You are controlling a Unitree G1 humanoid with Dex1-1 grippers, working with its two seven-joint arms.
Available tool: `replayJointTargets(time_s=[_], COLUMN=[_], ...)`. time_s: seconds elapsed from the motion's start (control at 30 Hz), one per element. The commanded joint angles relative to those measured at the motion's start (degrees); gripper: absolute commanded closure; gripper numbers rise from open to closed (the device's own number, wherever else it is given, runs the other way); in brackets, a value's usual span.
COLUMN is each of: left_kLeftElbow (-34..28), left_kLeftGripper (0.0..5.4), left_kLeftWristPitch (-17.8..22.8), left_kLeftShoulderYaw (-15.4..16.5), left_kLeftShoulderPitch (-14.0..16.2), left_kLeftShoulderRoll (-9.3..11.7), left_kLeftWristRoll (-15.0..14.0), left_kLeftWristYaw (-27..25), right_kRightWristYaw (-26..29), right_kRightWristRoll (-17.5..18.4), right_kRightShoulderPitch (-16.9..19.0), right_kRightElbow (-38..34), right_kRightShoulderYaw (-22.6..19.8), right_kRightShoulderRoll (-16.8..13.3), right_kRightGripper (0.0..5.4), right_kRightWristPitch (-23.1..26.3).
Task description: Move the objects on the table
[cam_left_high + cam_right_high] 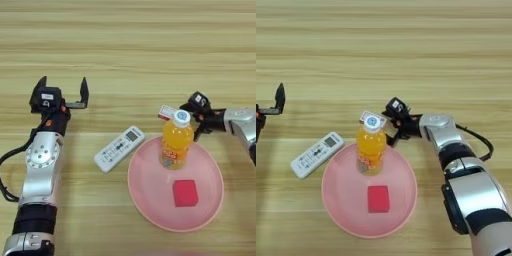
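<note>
Progress looks partial, taking the pink plate (150,210) as the landmark. On the plate, the red cube (185,193) lies toward its near side and an orange juice bottle (176,145) stands upright at its far edge, so these two seem already placed, if the plate is indeed the goal; the task does not say so. Off the plate, just beyond its left rim, the white remote (119,148) lies on the counter (125,50) at a slant, untouched. Just behind the bottle, past the plate's far rim, sits the small white-and-red box (167,112), with the right claw (392,122) close up against it, reaching in from the plate's right side. My guess is that the box is the next item and the remote is left for later. The left claw (64,92) hovers well to the left of the plate, beyond the remote, its two fingers spread wide with nothing between them.

Hard to read: the bottle hides most of the box, and whether the open right claw already touches it I cannot tell.
</note>
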Motion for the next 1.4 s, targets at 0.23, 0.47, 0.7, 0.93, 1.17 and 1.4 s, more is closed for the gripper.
replayJointTargets(time_s=[0.23, 0.47, 0.7, 0.93, 1.17, 1.4], left_kLeftElbow=[-0.3, -0.2, 0.0, -0.1, -0.2, 0.1], left_kLeftGripper=[0.03, 0.00, 0.00, 0.00, 0.00, 0.00], left_kLeftWristPitch=[0.2, 0.2, 0.2, 0.1, 0.1, -0.1], left_kLeftShoulderYaw=[-0.6, -0.7, -0.7, -0.8, -0.9, -0.9], left_kLeftShoulderPitch=[0.5, 0.5, 0.5, 0.6, 0.7, 0.5], left_kLeftShoulderRoll=[0.1, 0.1, 0.2, 0.1, 0.0, 0.1], left_kLeftWristRoll=[0.5, 0.5, 0.4, 0.4, 0.5, 0.5], left_kLeftWristYaw=[-0.2, -0.2, -0.3, -0.3, -0.2, -0.2], right_kRightWristYaw=[-0.8, -3.5, -5.1, -4.8, -3.6, -3.1], right_kRightWristRoll=[-1.4, -2.1, -2.3, -2.6, -3.0, -2.6], right_kRightShoulderPitch=[-2.5, -3.5, -4.0, -4.0, -3.4, -3.3], right_kRightElbow=[4.9, 7.2, 9.0, 9.8, 9.6, 9.0], right_kRightShoulderYaw=[-0.5, -1.2, -1.8, -1.6, -1.0, -1.4], right_kRightShoulderRoll=[1.8, 2.9, 3.8, 4.0, 3.8, 3.3], right_kRightGripper=[0.00, 0.73, 1.55, 2.40, 3.19, 3.31], right_kRightWristPitch=[2.0, 2.1, 3.6, 4.7, 4.6, 4.1])
